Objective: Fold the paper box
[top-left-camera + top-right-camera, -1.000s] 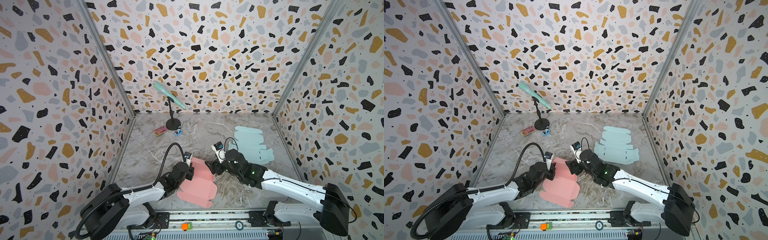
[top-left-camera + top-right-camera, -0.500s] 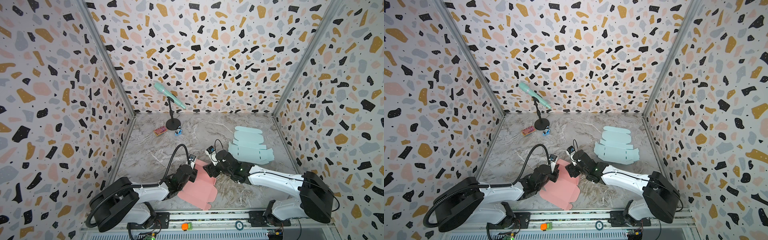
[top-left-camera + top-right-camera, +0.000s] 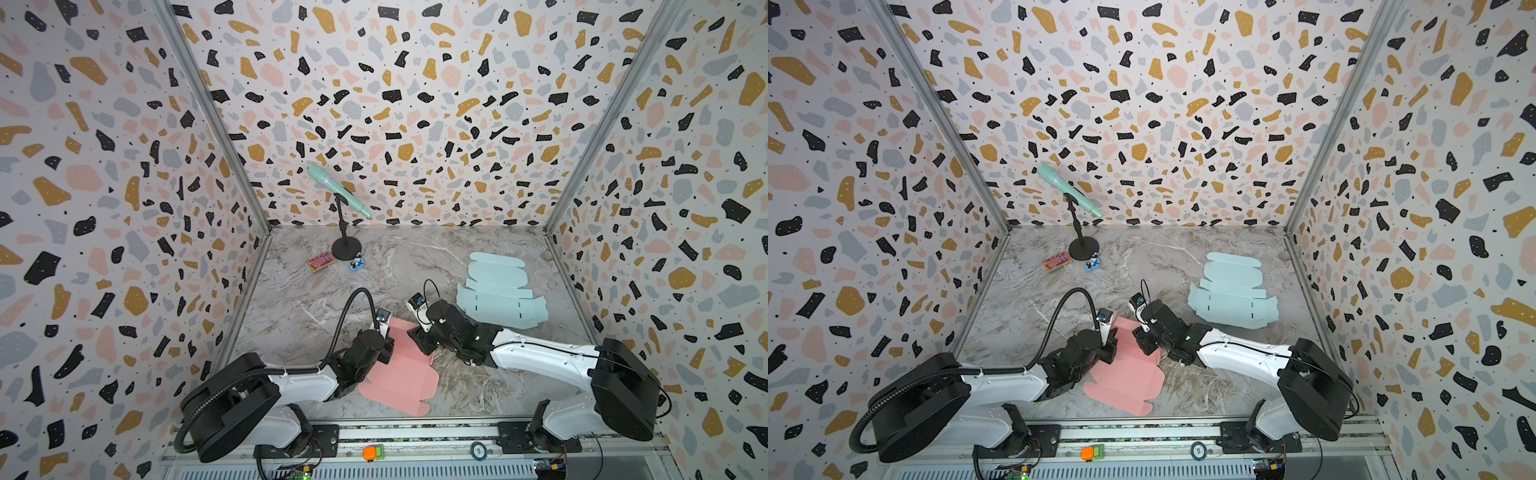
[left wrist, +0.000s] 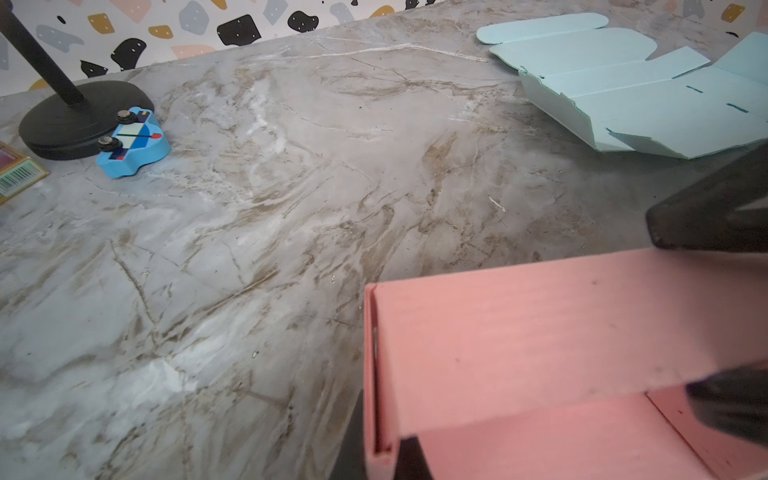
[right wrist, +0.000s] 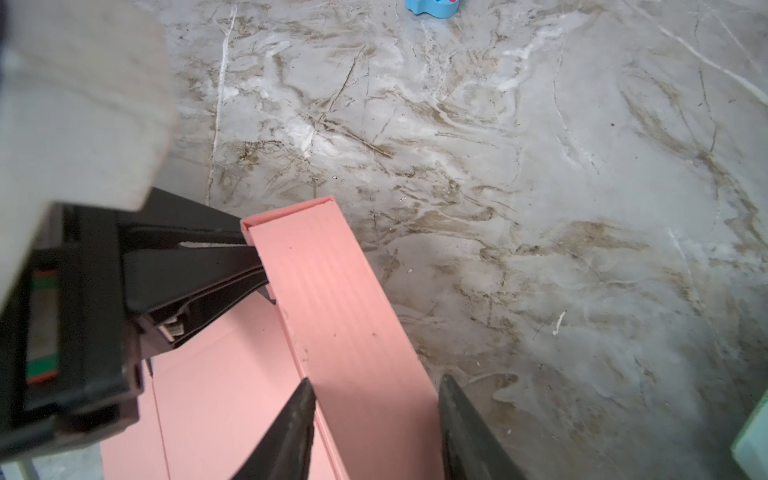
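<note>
The pink box [image 3: 399, 374] lies partly formed on the bench [image 3: 415, 249] at lower centre in both top views. 1 long wall [image 5: 332, 299] is rolled up along its upper edge and the rest lies flat. The left pincer [image 5: 253, 257] is clamped tight on the end of that wall, at centre left in the right wrist view. The right pincer [image 5: 374, 415] stands astride the same wall at the bottom of that view, jaws partly apart, with 1 fingertip [image 5: 299, 411] at the inner crease. Whether the jaws press the card yet cannot be told. Judgement: the step in hand is setting this wall. You should close the right pincer squarely across both layers, low near the crease, with the left end held fixed so the wall does not spring open. Squeeze gently, because thin card will likely dent. Stay clear of the pale blue blank [image 3: 498, 291] at right centre.
</note>
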